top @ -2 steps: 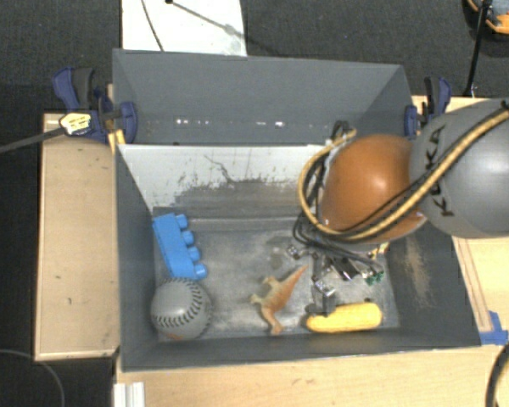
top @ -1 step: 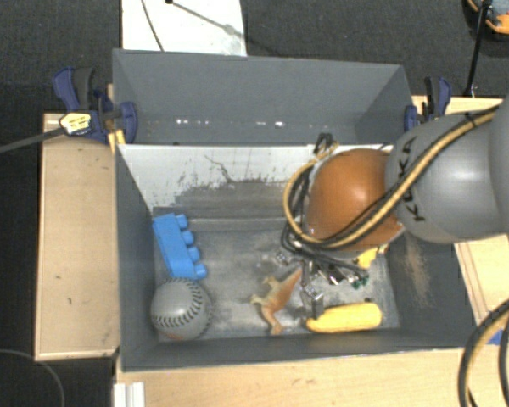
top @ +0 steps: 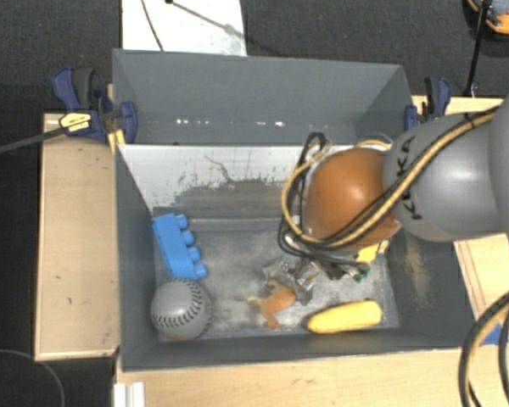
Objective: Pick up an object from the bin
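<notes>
"Where was the gripper (top: 293, 280)?"

"Low in the bin (top: 254, 100), close to the floor and a little right of its middle, under the arm's orange wrist cover (top: 343, 197). I could not tell whether it was spread or closed; its metal parts ran together there."

"What lay nearest it?"

"A small orange piece (top: 276, 302), just beside the gripper's tip on the side toward the view's lower edge. I could not tell whether they touched, or whether it was gripped."

"Anything else close?"

"A yellow banana-shaped thing (top: 343, 316) lay near, to the lower right. A grey ball (top: 180, 308) sat in the lower left corner, well apart, with a blue studded block (top: 178, 246) just above it."
</notes>
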Available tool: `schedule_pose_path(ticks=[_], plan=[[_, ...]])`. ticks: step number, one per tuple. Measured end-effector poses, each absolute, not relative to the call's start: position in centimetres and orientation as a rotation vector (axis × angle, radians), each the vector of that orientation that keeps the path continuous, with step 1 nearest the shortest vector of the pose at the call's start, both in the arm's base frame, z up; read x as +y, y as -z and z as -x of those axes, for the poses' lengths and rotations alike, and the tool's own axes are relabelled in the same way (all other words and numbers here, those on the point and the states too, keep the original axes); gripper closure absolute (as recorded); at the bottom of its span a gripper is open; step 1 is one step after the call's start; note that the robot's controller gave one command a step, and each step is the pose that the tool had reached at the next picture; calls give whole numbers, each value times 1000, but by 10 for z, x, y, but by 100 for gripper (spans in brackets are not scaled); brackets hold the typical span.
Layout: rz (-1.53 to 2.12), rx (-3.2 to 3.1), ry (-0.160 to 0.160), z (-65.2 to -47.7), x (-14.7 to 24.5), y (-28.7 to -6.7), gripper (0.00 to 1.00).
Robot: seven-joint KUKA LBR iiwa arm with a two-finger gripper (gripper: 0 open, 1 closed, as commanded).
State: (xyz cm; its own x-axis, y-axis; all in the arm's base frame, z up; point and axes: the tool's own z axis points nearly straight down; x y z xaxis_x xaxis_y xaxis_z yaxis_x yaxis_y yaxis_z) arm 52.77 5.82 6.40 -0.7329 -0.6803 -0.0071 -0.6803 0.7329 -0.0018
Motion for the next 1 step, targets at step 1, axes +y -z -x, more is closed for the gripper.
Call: schedule_pose_path(ticks=[1], plan=[[1175,2907,-1,-528,57,-66,100]])
